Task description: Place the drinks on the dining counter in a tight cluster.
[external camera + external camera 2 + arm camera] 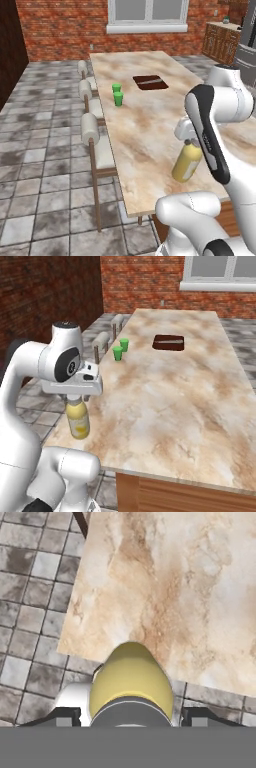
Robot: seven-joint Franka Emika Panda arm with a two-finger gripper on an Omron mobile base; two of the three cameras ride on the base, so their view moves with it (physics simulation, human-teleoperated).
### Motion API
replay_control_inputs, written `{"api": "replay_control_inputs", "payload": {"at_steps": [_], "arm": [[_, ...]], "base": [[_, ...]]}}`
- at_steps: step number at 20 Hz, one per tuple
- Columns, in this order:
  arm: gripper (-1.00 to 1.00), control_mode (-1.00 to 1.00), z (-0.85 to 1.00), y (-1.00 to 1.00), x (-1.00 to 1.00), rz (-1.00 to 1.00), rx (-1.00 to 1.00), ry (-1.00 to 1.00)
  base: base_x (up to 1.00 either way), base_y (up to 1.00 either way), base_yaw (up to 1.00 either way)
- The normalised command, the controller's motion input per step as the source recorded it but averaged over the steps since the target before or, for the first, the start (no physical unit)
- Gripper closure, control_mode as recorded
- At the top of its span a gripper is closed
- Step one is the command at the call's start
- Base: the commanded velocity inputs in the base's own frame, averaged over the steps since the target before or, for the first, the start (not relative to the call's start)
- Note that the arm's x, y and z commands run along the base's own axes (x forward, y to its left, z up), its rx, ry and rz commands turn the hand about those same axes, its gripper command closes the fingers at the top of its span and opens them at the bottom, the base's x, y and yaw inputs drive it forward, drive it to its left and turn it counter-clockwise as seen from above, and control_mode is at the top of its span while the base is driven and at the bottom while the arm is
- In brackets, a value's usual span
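A brick-walled kitchen with grey floor tiles surrounds the long marbled counter (150, 125), and the arm works at its near corner. The gripper (131, 718) clasps the juice bottle (187, 161) just under its grey cap, one finger (196, 716) on each side, so the bottle hangs upright straight below the hand. Whether its base rests on the stone or hangs just clear is hard to judge. The hand view puts the bottle right at the counter's corner, floor tiles showing on two sides, so letting go here risks a fall off the edge; a slip is also possible with a grip so high on a fat bottle. Far ahead of the hand stand two green cups (120, 349) and a dark inset (169, 342). The fingertips are visible on either side of the bottle's cap.
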Motion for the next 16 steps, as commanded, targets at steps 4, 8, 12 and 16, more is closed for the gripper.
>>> {"api": "replay_control_inputs", "payload": {"at_steps": [4, 8, 12, 16], "arm": [[1.00, -1.00, 0.01, 0.21, 0.67, 0.00, -0.08, 0.16], [1.00, -1.00, 0.00, 0.17, 0.81, 0.00, -0.07, 0.16], [1.00, -1.00, -0.03, 0.00, 0.77, 0.02, -0.01, 0.05], [1.00, -1.00, -0.29, 0.00, 0.88, 0.00, 0.00, -0.06]], "base": [[0.00, 0.00, 0.00], [0.00, 0.00, 0.00], [0.00, 0.00, 0.00], [0.00, 0.00, 0.00]]}}
